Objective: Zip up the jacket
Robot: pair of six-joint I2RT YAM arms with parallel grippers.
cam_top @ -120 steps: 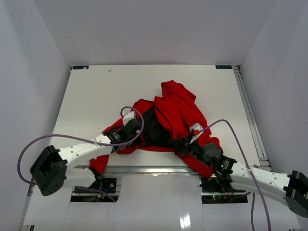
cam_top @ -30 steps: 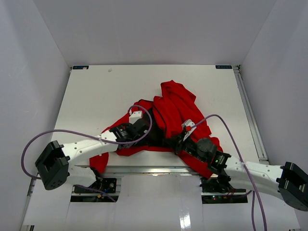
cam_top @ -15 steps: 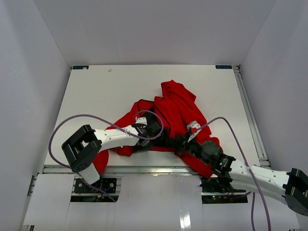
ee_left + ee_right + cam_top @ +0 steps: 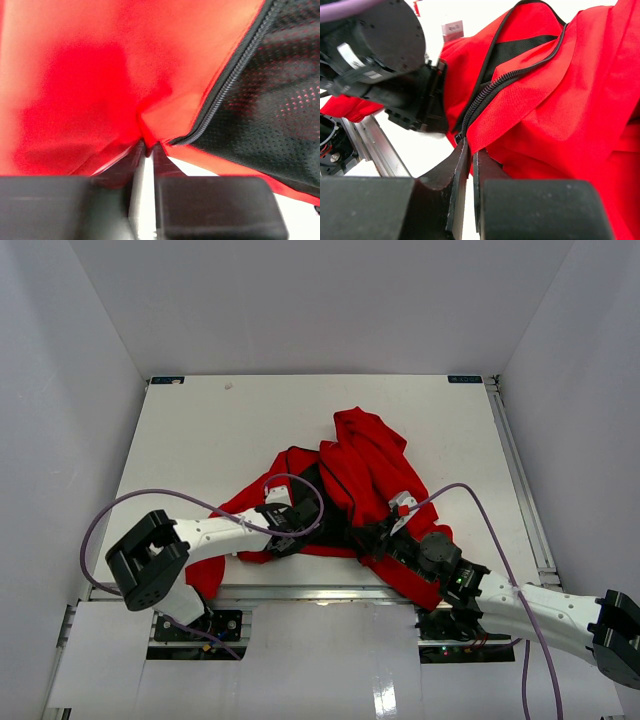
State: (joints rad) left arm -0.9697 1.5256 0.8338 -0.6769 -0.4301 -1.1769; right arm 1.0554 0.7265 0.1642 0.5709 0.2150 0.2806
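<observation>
The red jacket (image 4: 372,462) lies crumpled on the white table, open at the front, with black mesh lining (image 4: 280,100) and a dark zipper (image 4: 224,91) showing. My left gripper (image 4: 303,537) sits at the jacket's near left edge, and its jaws pinch a fold of red fabric (image 4: 148,144) just left of the zipper's lower end. My right gripper (image 4: 368,540) is shut on the hem (image 4: 470,145) at the foot of the other zipper (image 4: 486,92) row. The left wrist's black body (image 4: 405,75) fills the right wrist view's upper left.
An aluminium rail (image 4: 320,592) runs along the table's near edge, right under both grippers. Purple cables (image 4: 300,485) loop above each wrist. White walls enclose the table (image 4: 200,430) on three sides, and a red sleeve (image 4: 205,575) hangs over the near edge.
The left gripper has closed onto the red fabric. The left arm has come down a little. The right gripper keeps its hold and has hardly moved.
</observation>
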